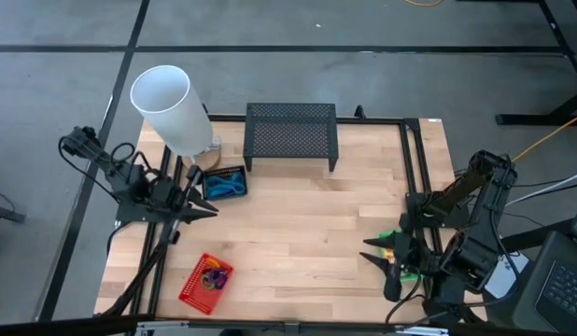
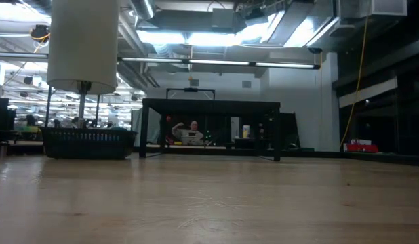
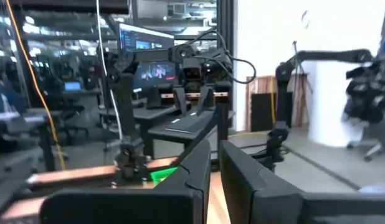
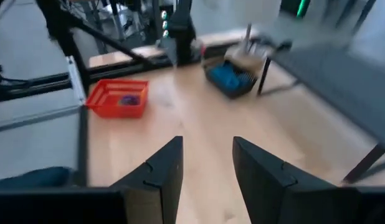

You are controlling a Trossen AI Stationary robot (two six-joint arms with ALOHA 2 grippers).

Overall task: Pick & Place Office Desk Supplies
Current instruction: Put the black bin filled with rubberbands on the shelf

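Observation:
A red mesh basket (image 1: 206,280) with purple and orange loops (image 1: 214,276) stands on the table near the front left; it also shows in the right wrist view (image 4: 116,98). A black mesh basket (image 1: 225,183) holding a blue thing (image 1: 229,188) stands at the back left. Something green (image 1: 391,234) shows partly under my right arm. My left gripper (image 1: 210,212) is shut and empty over the table's left side, pointing right. My right gripper (image 1: 369,250) is open and empty over the table's right side, pointing left. No crayon boxes show.
A big white cylinder (image 1: 169,107) stands at the back left beside the black basket. A wide black mesh stand (image 1: 290,135) stands at the table's far middle. The bare wooden table (image 1: 298,243) lies between the two grippers. A person (image 2: 191,132) sits far behind the table.

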